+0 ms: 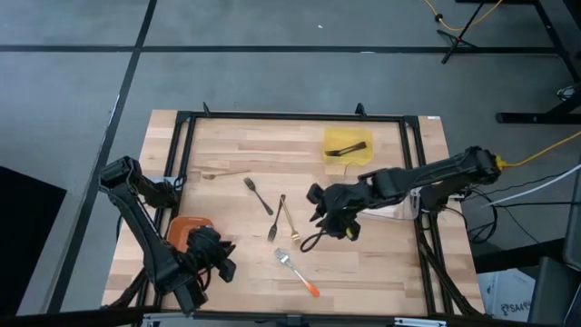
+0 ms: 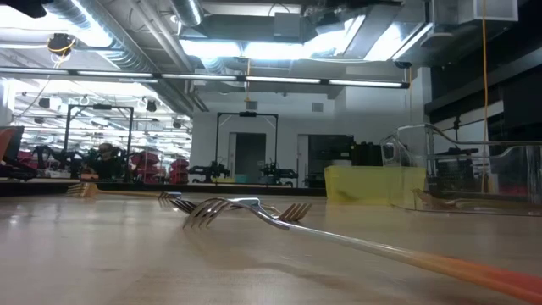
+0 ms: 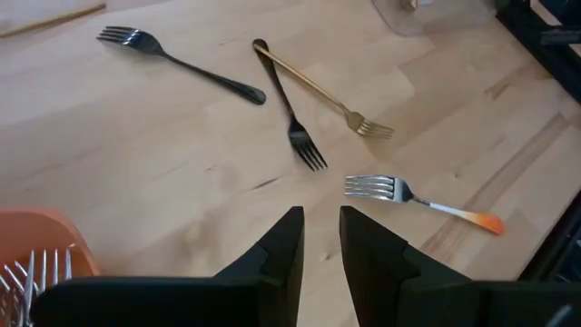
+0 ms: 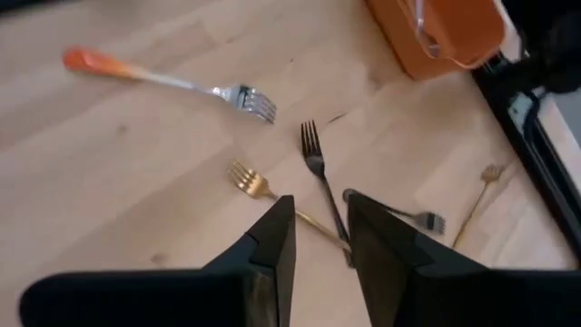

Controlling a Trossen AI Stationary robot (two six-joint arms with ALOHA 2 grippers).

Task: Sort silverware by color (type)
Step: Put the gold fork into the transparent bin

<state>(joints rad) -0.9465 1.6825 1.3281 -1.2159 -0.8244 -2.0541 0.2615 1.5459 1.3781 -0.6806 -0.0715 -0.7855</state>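
Several forks lie flat on the wooden table. A silver fork with an orange handle (image 1: 298, 271) (image 3: 418, 202) is nearest the front edge. A dark fork (image 1: 272, 221) (image 4: 324, 182) crosses a gold fork (image 1: 289, 221) (image 4: 272, 195) mid-table. Another dark fork (image 1: 257, 194) (image 3: 182, 62) and a gold fork (image 1: 225, 174) lie farther left. My right gripper (image 1: 320, 216) (image 4: 320, 204) hovers narrowly open above the crossed pair, touching nothing. My left gripper (image 1: 216, 252) (image 3: 320, 222) hangs narrowly open beside the orange tray (image 1: 186, 227), which holds silver forks (image 3: 36, 272).
A yellow tray (image 1: 347, 145) at the far right holds a dark utensil (image 1: 348, 148). A clear tray (image 2: 474, 178) stands on the right, under the right arm. A black frame (image 1: 290, 116) runs around the table top. Bare wood lies between the forks and the near edge.
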